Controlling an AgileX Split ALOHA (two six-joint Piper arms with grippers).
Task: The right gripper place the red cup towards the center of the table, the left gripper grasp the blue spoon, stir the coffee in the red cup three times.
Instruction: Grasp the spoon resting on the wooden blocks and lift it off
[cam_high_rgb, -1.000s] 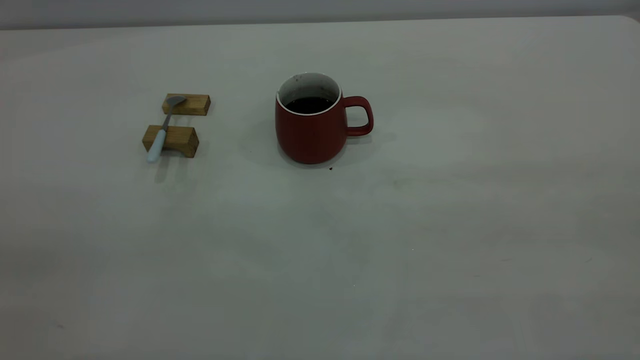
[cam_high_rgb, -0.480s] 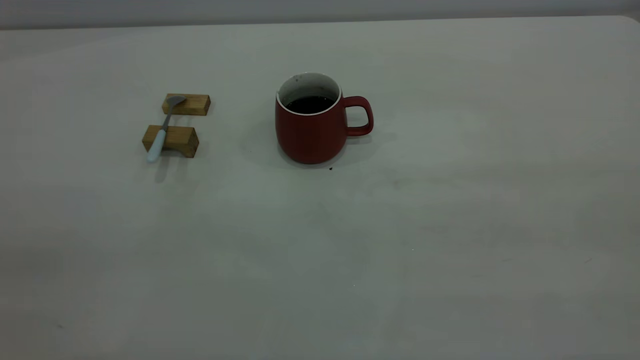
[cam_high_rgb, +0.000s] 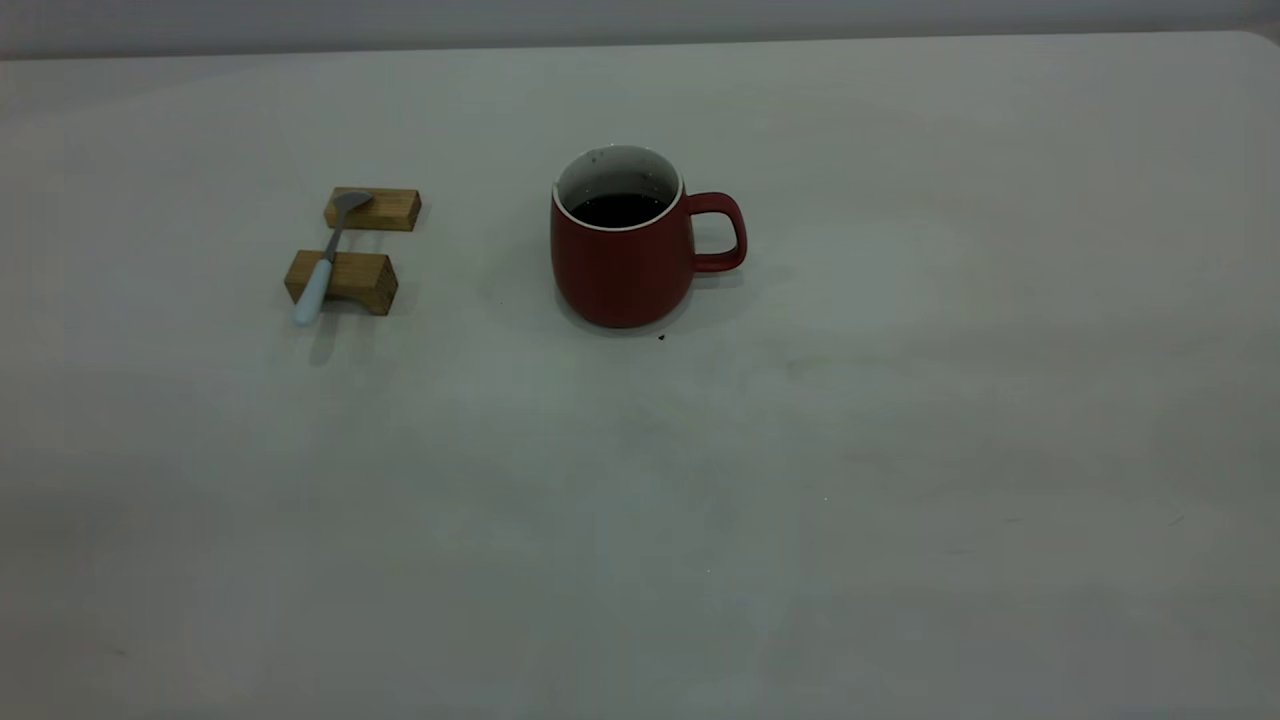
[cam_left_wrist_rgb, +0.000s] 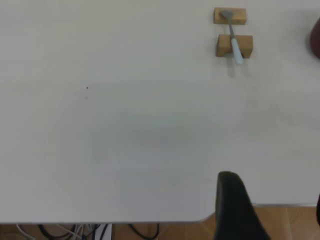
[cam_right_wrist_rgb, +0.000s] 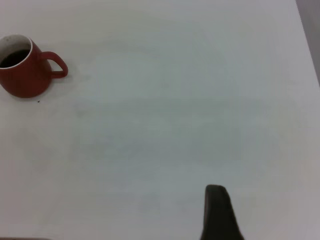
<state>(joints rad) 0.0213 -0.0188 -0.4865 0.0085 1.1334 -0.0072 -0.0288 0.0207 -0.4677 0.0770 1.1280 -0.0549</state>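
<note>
Red cup (cam_high_rgb: 620, 255) with coffee (cam_high_rgb: 618, 208) stands mid desk (cam_high_rgb: 900, 450). Blue spoon (cam_high_rgb: 325, 262) lies across two wood blocks (cam_high_rgb: 345, 280). Cannot tell either hand's state.

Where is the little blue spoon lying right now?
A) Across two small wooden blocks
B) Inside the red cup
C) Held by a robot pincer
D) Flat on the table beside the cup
A: the blue spoon bridges two wooden blocks, its grey bowl on the farther block and its pale handle over the nearer one, well apart from the red cup.
</note>
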